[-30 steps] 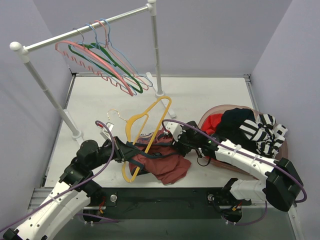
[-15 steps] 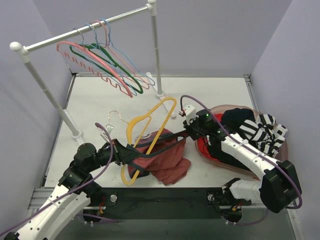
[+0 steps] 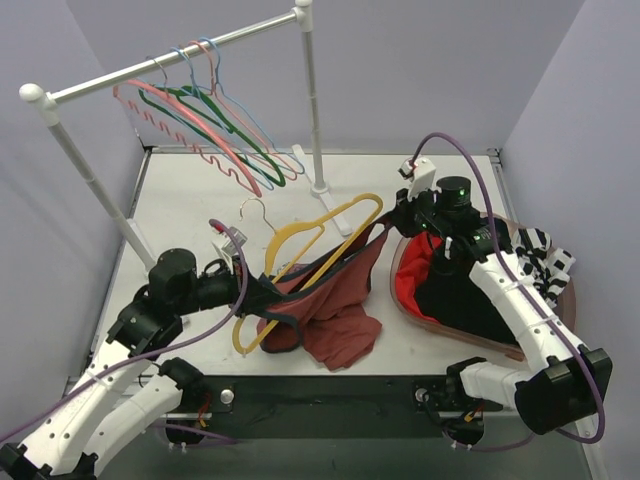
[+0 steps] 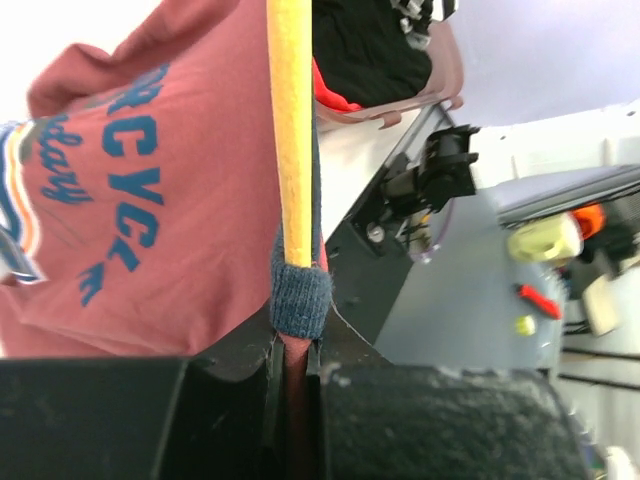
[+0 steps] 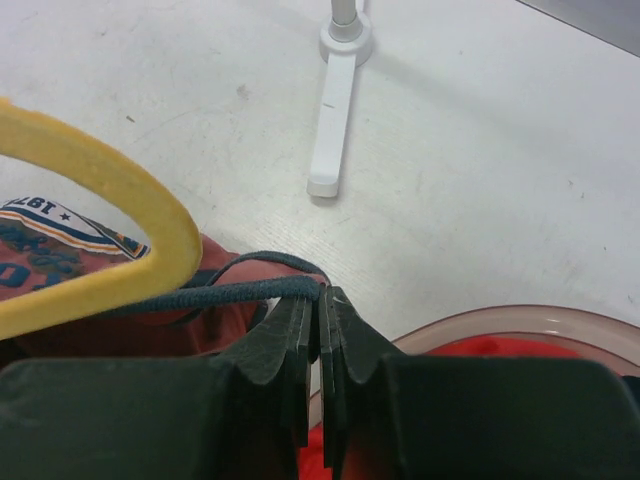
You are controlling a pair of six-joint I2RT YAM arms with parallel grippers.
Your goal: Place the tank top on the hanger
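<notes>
Right jaws clamped fully on the dark trim of the tank top, now farther back and right than 0.5 s ago, strap pulled taut. Yellow hanger has swung right with it. Left jaws pinched shut on hanger arm through trim. Top half raised, hem on bench beside pink tub.

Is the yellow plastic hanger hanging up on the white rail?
No, the yellow plastic hanger sits low over the table, apart from the white rail.
</notes>
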